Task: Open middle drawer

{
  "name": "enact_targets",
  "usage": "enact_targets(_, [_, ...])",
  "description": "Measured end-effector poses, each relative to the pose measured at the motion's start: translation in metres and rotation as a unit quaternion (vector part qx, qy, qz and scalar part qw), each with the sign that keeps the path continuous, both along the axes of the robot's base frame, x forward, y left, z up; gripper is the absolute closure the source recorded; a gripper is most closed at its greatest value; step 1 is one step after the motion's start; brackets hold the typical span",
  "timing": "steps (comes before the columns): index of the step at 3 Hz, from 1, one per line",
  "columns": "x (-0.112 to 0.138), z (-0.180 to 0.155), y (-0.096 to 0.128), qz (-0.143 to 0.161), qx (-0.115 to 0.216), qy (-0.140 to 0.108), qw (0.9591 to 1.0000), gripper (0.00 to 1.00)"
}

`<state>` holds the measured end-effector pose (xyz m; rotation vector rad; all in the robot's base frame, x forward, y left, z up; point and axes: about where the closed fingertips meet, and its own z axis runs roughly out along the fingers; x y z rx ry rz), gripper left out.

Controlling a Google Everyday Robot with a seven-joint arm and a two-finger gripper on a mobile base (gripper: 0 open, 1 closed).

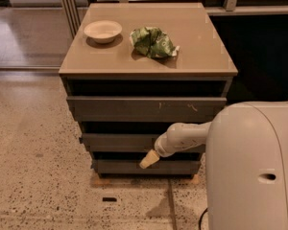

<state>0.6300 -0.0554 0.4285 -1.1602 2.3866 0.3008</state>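
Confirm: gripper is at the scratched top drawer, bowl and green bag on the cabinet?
No. The camera view shows the gripper lower, at the bottom edge of the middle drawer, not the top drawer. The bowl and green bag are on the cabinet.

We see a tan-topped table [201, 47] standing on a speckled floor [38, 176], with a pale bowl [102, 31] towards its back left and a crumpled green bag [152, 42] near it, not touching, while our hand [149, 159] hangs low before the table's front.
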Motion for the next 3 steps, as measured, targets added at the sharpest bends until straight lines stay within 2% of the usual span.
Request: enact_targets(3, [-0.0062,0.0035,0.0019,0.005,0.002,0.009,0.9999,0.0])
